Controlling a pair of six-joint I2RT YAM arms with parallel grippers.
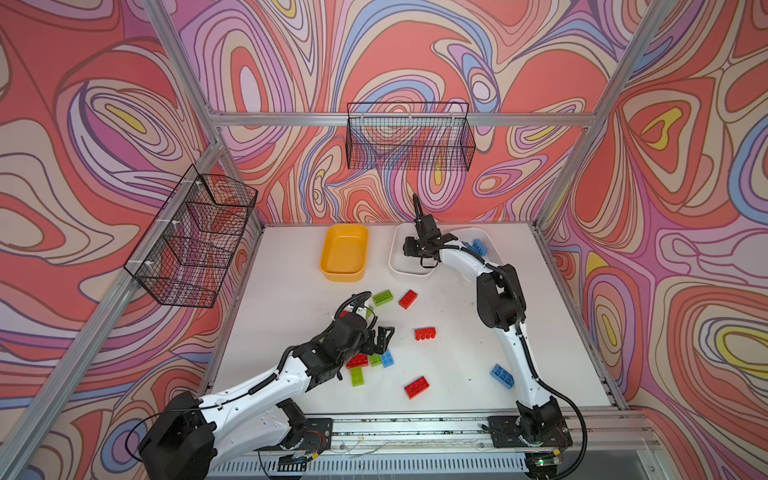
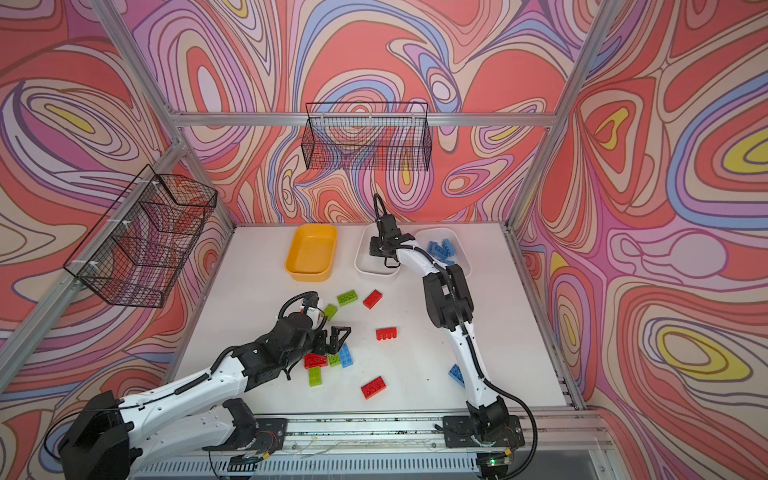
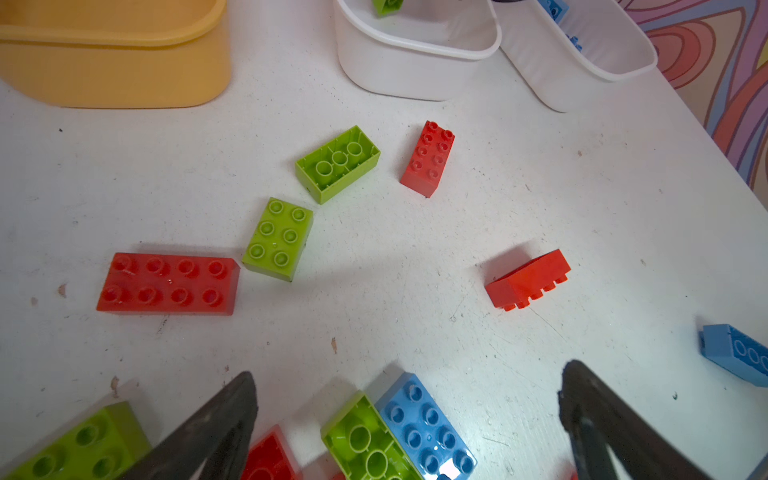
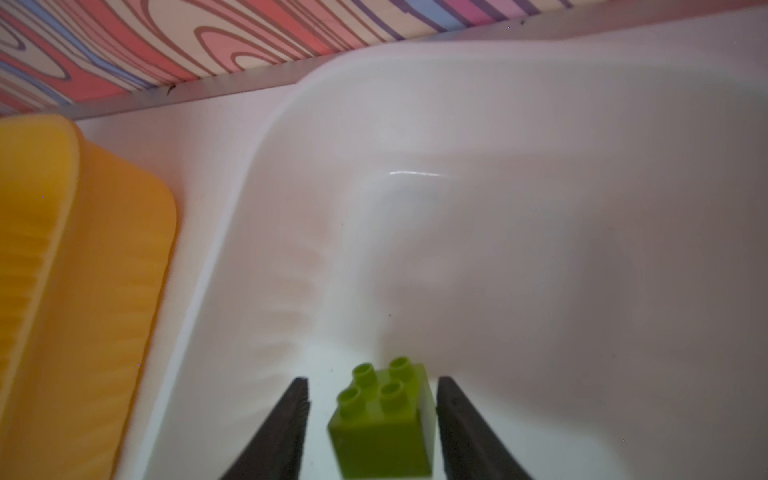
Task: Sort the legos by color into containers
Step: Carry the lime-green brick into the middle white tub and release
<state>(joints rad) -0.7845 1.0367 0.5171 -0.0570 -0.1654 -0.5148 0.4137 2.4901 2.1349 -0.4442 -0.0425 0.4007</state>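
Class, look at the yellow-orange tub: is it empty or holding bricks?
Empty. In both top views the yellow-orange tub shows a bare floor, nothing inside.

The wallpaper (image 1: 104, 124) swirls coral, lilac, cream, blue and yellow. Along the white tabletop's (image 1: 291, 316) far edge sit a yellow-orange tub (image 1: 340, 275), a white middle tub (image 1: 401, 262) and a white corner tub (image 3: 582, 79). Loose pieces include a red brick (image 1: 416, 387), a lime green brick (image 1: 382, 297) and a light blue brick (image 1: 501, 375). The wire baskets (image 1: 409, 137) are black.

Both top views: high above front edge of table (image 1: 286, 299), angled down toward back wall (image 1: 291, 62), sharing whole workspace. Left wrist view: low, near legos (image 3: 168, 284), facing white tub (image 3: 415, 70). Right wrist view: very close, looking inside same white tub (image 4: 498, 249).
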